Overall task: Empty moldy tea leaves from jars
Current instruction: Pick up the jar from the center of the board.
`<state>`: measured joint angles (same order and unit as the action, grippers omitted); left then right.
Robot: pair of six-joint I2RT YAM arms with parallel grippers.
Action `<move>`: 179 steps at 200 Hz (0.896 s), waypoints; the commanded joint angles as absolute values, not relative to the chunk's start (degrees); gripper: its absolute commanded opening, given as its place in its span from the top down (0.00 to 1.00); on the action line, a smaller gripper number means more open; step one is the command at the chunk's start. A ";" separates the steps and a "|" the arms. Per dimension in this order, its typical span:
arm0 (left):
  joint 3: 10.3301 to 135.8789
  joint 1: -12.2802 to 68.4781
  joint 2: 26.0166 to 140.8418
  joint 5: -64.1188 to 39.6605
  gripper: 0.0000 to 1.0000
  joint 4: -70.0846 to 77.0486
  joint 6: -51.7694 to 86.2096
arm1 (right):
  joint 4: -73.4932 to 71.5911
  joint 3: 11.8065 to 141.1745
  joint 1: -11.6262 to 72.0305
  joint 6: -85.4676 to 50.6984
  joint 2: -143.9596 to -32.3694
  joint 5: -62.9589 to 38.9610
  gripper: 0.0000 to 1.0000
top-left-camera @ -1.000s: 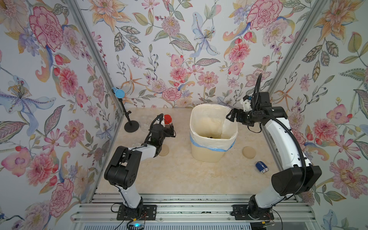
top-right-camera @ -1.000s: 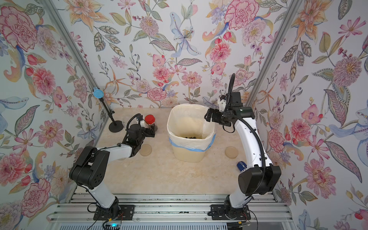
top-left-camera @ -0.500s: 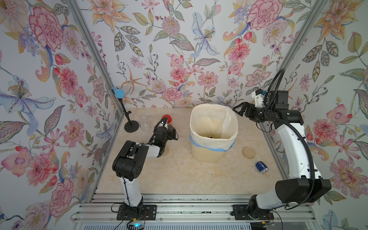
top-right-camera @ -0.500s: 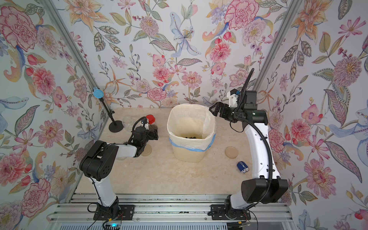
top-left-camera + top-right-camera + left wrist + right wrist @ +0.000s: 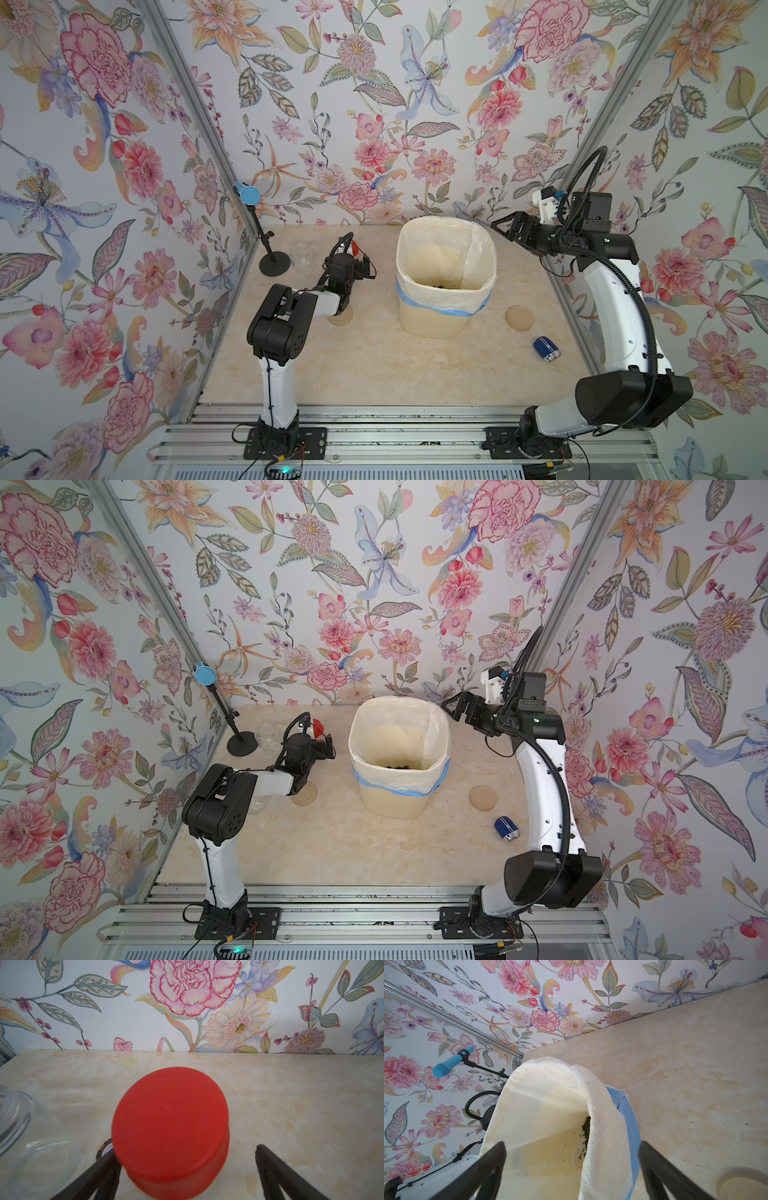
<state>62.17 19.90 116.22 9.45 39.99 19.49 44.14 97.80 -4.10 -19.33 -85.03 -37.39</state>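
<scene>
left hand (image 5: 186, 1149) low, wide, astride red-capped jar (image 5: 170, 1122) | right hand (image 5: 572, 1142) raised by bin (image 5: 440, 320), wide, empty

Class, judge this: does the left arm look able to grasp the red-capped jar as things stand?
Probably yes: the left gripper is open with its jaws on either side of the red-capped jar, nothing between them.

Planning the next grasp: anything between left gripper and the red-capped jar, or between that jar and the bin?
Nothing visible. The open left gripper frames the red-capped jar; bare table lies between jar and bin; the beige lid sits aside.
</scene>
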 commanded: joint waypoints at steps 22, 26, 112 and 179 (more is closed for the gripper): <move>65.88 18.92 119.13 10.40 0.00 36.80 21.63 | 42.06 96.17 -5.41 -20.29 -83.28 -39.79 0.00; 66.20 18.89 119.19 10.30 0.00 36.42 21.70 | 42.01 96.10 -5.48 -20.33 -83.21 -39.81 0.00; 67.54 17.65 120.10 9.15 0.01 34.06 23.80 | 40.53 94.75 -5.95 -21.45 -82.69 -41.09 0.00; 67.84 16.31 120.77 5.53 0.23 34.31 24.87 | 39.88 94.27 -6.28 -22.14 -82.13 -41.32 0.00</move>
<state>66.85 17.02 119.66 6.79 34.74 23.66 41.63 95.02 -5.78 -21.47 -83.57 -40.14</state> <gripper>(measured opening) 0.776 0.996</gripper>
